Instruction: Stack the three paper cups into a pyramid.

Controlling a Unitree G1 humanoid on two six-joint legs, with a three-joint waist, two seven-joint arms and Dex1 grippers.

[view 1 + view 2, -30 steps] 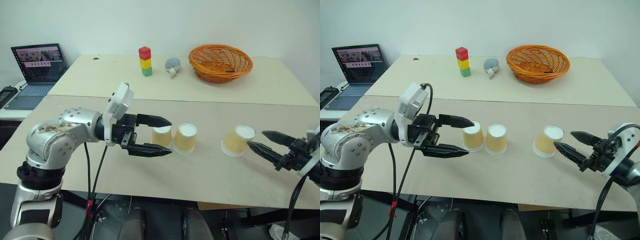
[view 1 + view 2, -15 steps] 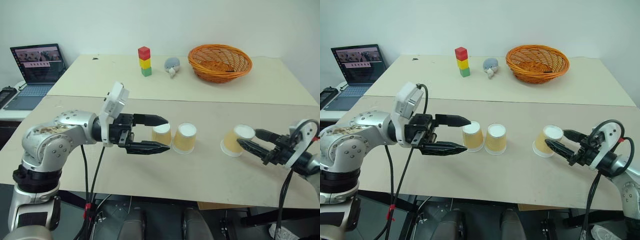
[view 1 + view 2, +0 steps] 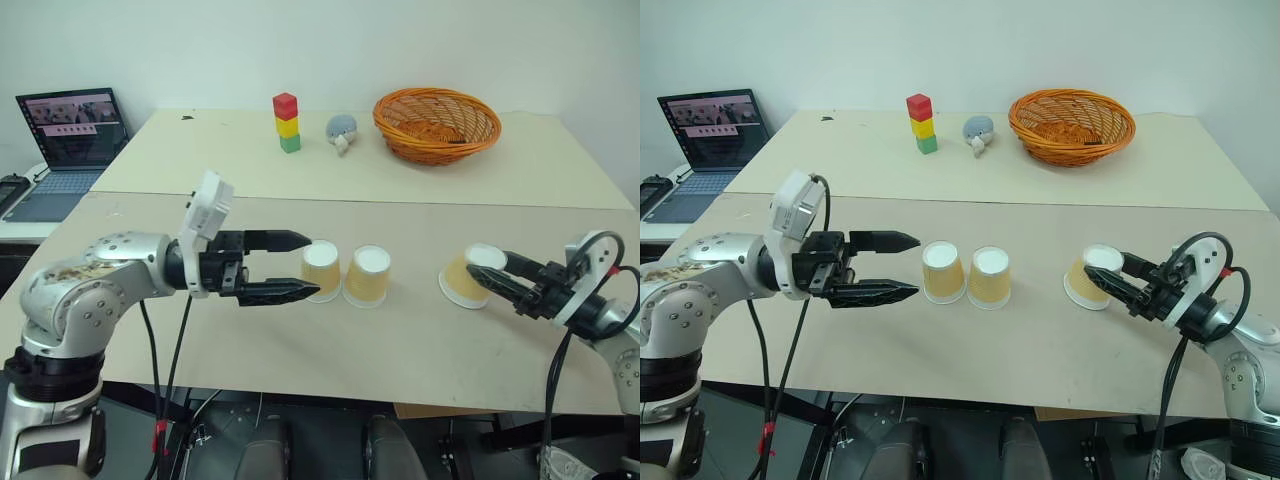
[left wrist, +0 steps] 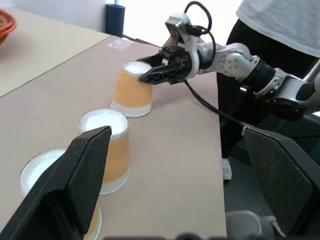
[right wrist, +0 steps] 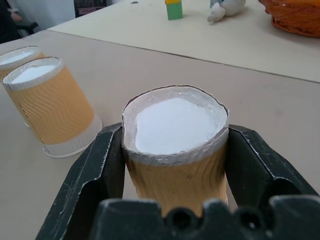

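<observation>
**Pale room, two beige tables**

A plain white wall (image 3: 420, 40) backs two beige tables: the near table (image 3: 400, 340) meets the far table (image 3: 560, 160) at a seam. A laptop (image 3: 60, 140) sits open on a side desk at left. Light is even.

A tower of three small blocks (image 3: 288, 122), red over yellow over green, is seen on the far beige table (image 3: 560, 165), with a small grey and white plush toy (image 3: 342, 131) just beside it and a woven orange wicker basket (image 3: 437, 124) near that. An open laptop (image 3: 62, 140) with a lit screen is set on a separate surface off the tables' left side. A person in a white top and dark trousers (image 4: 260, 35) is seen standing past the table's edge in the left wrist view.
</observation>
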